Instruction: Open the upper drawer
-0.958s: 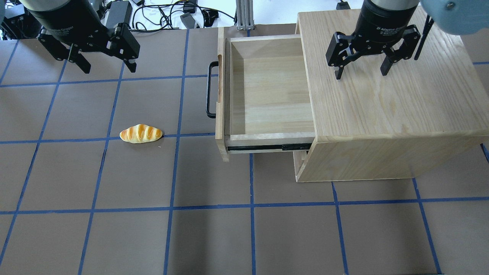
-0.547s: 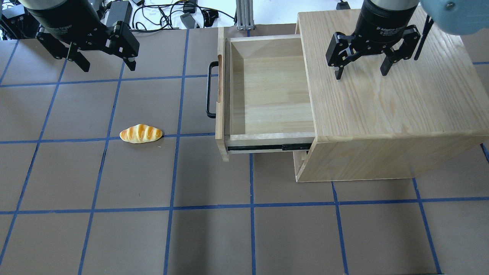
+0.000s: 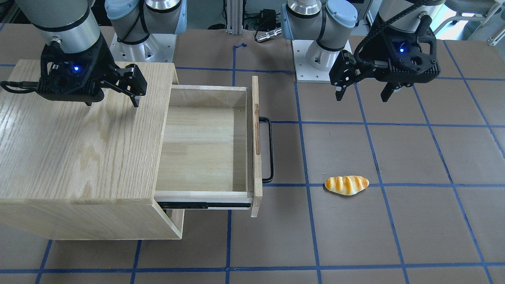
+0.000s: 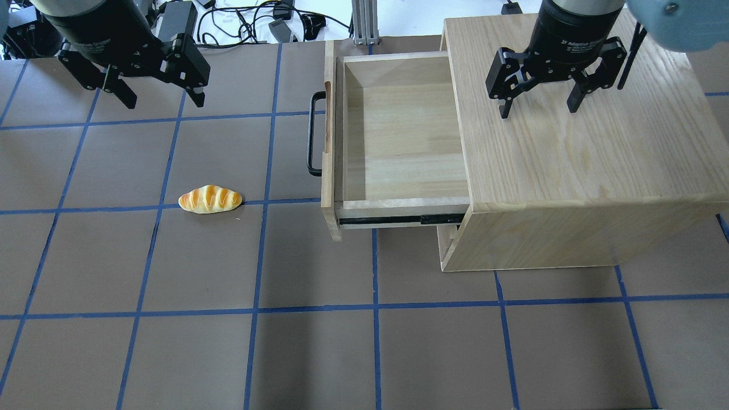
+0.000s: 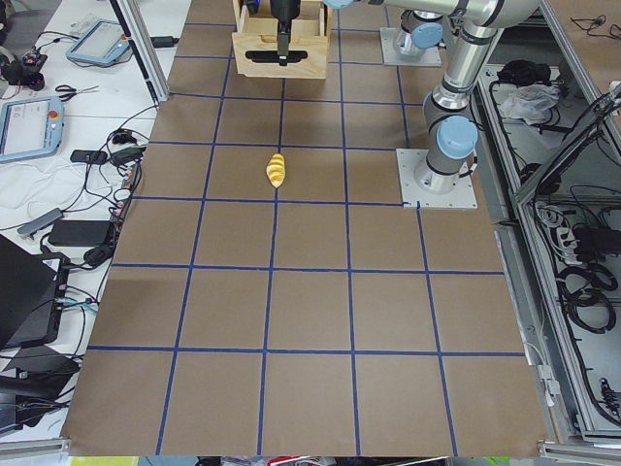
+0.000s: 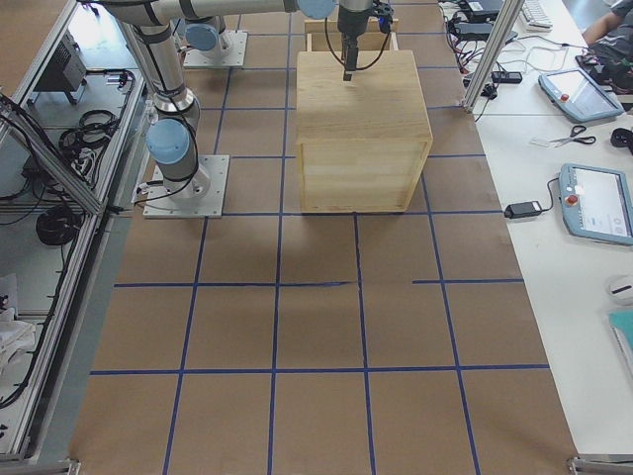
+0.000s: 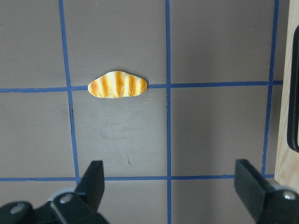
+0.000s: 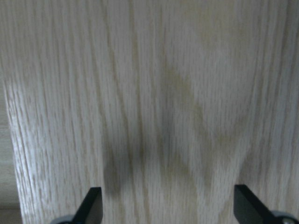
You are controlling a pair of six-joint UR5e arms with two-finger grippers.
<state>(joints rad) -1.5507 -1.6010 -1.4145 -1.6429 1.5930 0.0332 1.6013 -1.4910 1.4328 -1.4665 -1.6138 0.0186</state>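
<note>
The upper drawer [image 4: 398,131] is a pale-wood box pulled far out of the oak cabinet [image 4: 569,159], and it is empty. Its black bar handle [image 4: 311,134] faces the table's left side. The drawer also shows in the front view [image 3: 201,146]. My left gripper [image 4: 164,102] is open and empty, hovering over the table well to the left of the handle. It also shows in the front view [image 3: 361,96]. My right gripper [image 4: 539,111] is open and empty above the cabinet top, as its wrist view [image 8: 168,205] shows.
A toy bread roll [image 4: 210,199] lies on the brown mat left of the drawer, below my left gripper [image 7: 170,186] in the wrist view [image 7: 118,85]. Cables and boxes lie beyond the table's far edge [image 4: 256,23]. Blue tape lines grid the mat.
My left gripper has shifted only slightly. The drawer, the right gripper and the bread roll have not moved.
</note>
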